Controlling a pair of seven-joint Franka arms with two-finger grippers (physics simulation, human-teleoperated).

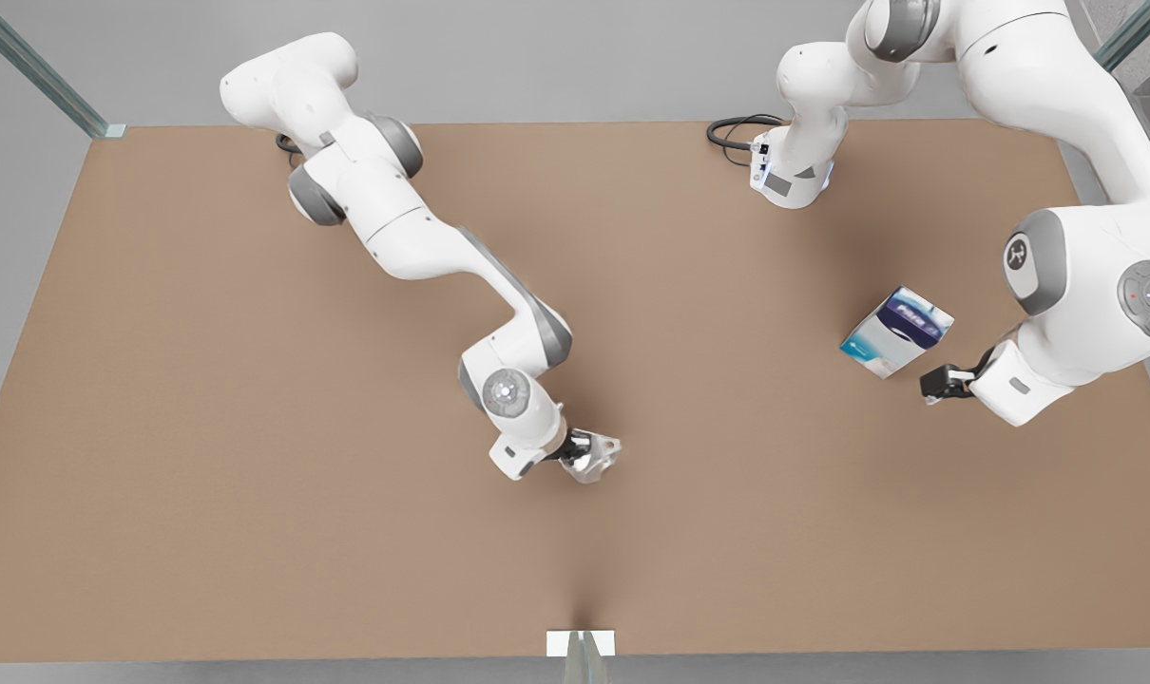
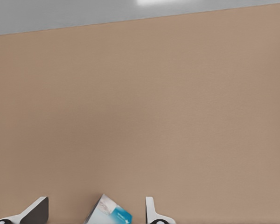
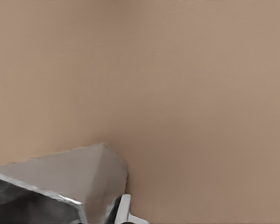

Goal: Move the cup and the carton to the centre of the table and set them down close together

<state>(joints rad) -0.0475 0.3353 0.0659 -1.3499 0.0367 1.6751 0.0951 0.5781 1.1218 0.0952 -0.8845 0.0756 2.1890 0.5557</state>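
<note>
Right tool (image 1: 586, 454) grips the shiny faceted cup (image 1: 596, 456) mid-tabletop (image 1: 204, 399); left tool (image 1: 938, 384), open, sits at the tilted navy-and-teal carton's (image 1: 896, 332) four o'clock.

Two white glossy arms with rounded shells and grey joint bands. Grey round caps at the joints; one cap carries small lit dots, another a small white logo. Black cable loops at each base; one base has a grey panel and ports. Left gripper (image 1: 938, 384) dark with white-tipped fingers (image 2: 151, 212); right gripper (image 1: 589, 454) dark, wrist block white.
</note>
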